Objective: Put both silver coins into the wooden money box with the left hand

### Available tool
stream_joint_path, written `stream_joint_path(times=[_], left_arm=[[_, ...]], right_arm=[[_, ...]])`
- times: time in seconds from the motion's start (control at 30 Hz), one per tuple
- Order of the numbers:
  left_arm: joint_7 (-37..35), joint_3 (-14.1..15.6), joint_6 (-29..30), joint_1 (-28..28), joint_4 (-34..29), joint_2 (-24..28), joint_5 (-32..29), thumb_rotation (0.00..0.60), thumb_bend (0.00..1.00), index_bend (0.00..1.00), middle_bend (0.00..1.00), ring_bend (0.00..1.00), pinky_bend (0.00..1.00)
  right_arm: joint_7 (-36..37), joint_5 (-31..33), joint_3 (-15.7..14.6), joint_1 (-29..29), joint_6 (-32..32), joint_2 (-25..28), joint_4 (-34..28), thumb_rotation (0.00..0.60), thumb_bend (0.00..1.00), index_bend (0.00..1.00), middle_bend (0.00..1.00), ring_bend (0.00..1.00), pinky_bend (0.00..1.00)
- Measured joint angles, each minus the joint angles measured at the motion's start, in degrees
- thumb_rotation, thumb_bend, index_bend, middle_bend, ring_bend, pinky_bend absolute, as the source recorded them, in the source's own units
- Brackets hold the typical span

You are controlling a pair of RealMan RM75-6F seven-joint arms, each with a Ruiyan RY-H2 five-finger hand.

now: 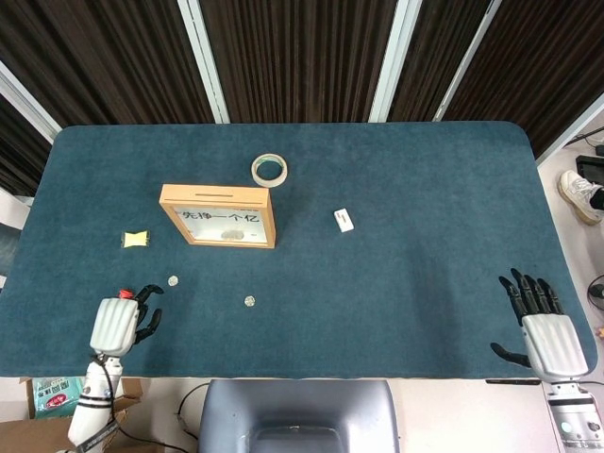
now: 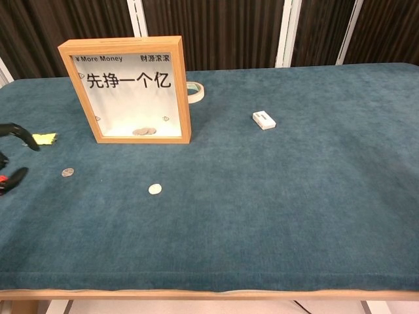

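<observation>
1. My left hand [image 1: 120, 322] hovers over the near-left part of the dark teal cloth tabletop [image 1: 406, 274], back plate upward, dark fingers curled loosely forward and apart, holding nothing.
2. A small red object [image 1: 124, 294] shows just at the knuckles of that hand; I cannot tell whether I touch it.
3. In the chest view only my left fingertips [image 2: 14, 131] reach in from the left edge.
4. My right hand [image 1: 542, 329] hovers over the near-right edge of the tabletop, fingers spread, empty.
5. One small silver coin [image 1: 173, 280] lies just beside my left hand; the other silver coin [image 1: 250, 301] lies further right, both flat on the cloth.
6. The wooden-framed money box [image 1: 219, 216] with a white front panel stands upright behind the coins, well apart from my hand.
7. A yellow scrap [image 1: 136, 240] lies left of the box, a ring of tape [image 1: 270, 170] behind it, and a small white block [image 1: 343, 220] to its right.
</observation>
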Motion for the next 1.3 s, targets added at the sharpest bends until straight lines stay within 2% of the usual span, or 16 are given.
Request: stream_joint_path(times=[0.23, 0.53, 1.3], left_arm=[[2.82, -3.26, -6.95, -4.47, 9.11, -7.14, -6.39, 0.6, 0.38, 0.42, 1.0, 1.0, 1.0], [4.78, -4.26, -8.78, -6.89, 16.24, -12.06, -9.15, 0.6, 0.37, 0.42, 1.0, 1.0, 1.0], [4.44, -5.76, -13.47, -9.97, 25.04, -15.7, -13.88, 0.6, 0.37, 0.44, 1.0, 1.0, 1.0]], right_arm=[[0.05, 0.49, 0.29, -0.17, 0.42, 0.03, 0.03, 0.6, 0.1, 0.0, 0.0, 0.0, 0.0], [0.47, 0.13, 0.08, -0.19, 0.43, 0.27, 0.06, 0.6, 0.1, 0.0, 0.0, 0.0, 0.0], [0.27, 0.3, -0.01, -0.27, 0.3, 0.46, -0.09, 0.6, 0.1, 0.0, 0.0, 0.0, 0.0]])
